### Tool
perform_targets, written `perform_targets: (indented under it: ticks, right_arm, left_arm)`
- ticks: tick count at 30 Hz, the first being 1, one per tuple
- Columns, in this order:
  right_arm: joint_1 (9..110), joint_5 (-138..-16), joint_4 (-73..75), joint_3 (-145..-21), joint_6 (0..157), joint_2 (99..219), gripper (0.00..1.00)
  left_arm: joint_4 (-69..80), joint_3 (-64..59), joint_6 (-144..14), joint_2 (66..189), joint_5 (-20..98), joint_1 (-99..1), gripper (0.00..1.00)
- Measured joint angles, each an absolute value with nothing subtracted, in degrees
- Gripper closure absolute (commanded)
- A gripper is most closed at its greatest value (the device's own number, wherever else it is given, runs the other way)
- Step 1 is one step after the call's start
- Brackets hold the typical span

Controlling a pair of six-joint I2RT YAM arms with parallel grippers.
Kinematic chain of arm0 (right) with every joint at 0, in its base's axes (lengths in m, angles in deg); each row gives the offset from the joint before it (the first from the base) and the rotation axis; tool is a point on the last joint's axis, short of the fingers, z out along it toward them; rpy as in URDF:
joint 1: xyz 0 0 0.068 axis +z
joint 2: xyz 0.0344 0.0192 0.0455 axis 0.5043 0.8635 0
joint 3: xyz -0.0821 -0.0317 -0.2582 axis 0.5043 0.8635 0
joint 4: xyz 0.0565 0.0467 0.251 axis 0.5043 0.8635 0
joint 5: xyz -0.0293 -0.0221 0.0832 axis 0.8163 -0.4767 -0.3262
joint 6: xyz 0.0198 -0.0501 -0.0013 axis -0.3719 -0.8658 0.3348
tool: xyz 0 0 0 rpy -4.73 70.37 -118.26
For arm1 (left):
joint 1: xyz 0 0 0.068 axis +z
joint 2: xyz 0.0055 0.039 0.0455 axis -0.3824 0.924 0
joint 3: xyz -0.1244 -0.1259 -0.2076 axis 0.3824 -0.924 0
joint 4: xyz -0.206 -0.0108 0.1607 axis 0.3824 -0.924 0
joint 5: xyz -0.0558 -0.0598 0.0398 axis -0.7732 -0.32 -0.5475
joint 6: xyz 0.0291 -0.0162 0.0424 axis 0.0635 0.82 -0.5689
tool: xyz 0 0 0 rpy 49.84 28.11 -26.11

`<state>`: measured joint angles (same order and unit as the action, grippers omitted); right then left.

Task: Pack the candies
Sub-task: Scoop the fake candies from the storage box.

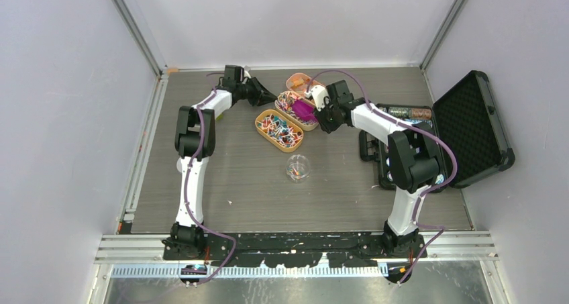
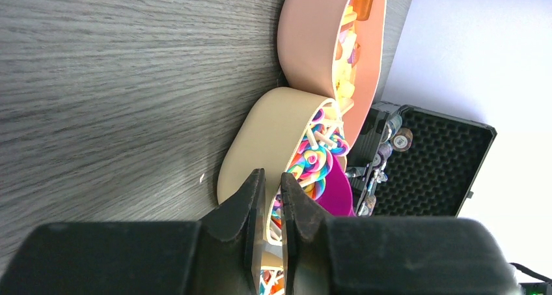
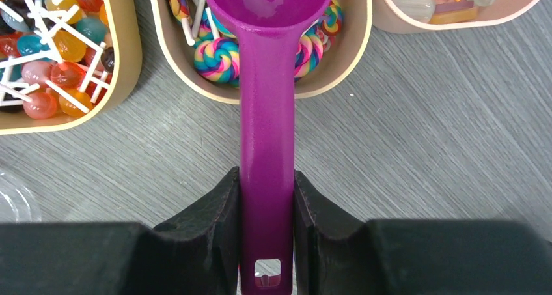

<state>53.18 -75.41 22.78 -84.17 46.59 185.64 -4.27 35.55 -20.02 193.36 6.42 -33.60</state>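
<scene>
Magenta scoop (image 3: 267, 112) pinched by right fingers (image 3: 208, 223), left fingers (image 2: 244, 210) clamp beige tray (image 2: 267, 139): dig under swirl lollipops (image 3: 218, 57), lift level

Scoop (image 3: 267, 112): glossy magenta. Candies (image 3: 218, 59): rainbow spirals, white sticks. Table (image 3: 423, 145): grey wood-grain. Pink tray (image 2: 312, 41) contents: apparently orange-yellow.
</scene>
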Motion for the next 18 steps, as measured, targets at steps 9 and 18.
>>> perform_targets:
  ticks: [9,18]
  right_arm:
    - [52.6,-76.7,22.0,-83.7,47.2,185.6,1.0]
    - [55.9,-69.8,28.0,-90.0,41.3,187.7,1.0]
  left_arm:
    - [-4.3,35.5,-20.0,193.4,6.4,-33.6,0.86]
    - [-4.3,35.5,-20.0,193.4,6.4,-33.6,0.86]
